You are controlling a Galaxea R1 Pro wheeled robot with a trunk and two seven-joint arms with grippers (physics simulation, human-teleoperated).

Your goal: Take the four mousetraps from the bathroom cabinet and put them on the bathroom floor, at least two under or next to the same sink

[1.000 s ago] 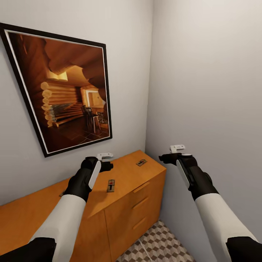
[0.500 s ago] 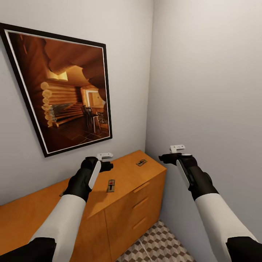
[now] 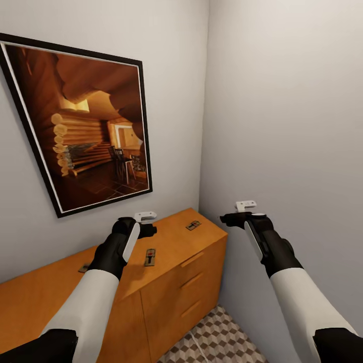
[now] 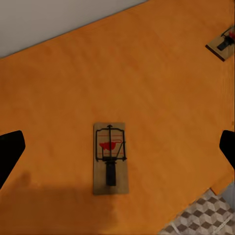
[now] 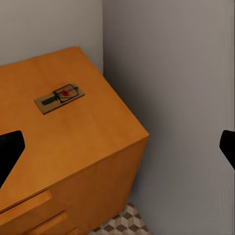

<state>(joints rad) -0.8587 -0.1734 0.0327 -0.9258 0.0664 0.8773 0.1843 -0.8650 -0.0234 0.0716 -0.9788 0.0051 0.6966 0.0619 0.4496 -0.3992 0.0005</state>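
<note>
The orange-brown cabinet (image 3: 166, 282) stands in the corner under a framed picture. On its flat top lie three mousetraps: one (image 3: 149, 257) near the front edge, one (image 3: 193, 225) near the far right corner, and one (image 3: 83, 268) half hidden behind my left arm. My left gripper (image 3: 149, 230) hovers open above the middle mousetrap (image 4: 110, 157), its fingers (image 4: 10, 152) spread wide. My right gripper (image 3: 226, 219) hangs open beside the cabinet's right end, looking at the corner mousetrap (image 5: 59, 98). The sink is out of view.
Grey walls close the corner behind and to the right of the cabinet. A large framed picture (image 3: 85, 126) hangs above it. Cube-patterned bathroom floor (image 3: 217, 338) shows in the narrow gap between the cabinet front and the right wall.
The whole head picture has shifted slightly to the left, so the camera has moved. Both arms hold the same pose and the mousetraps lie where they were.
</note>
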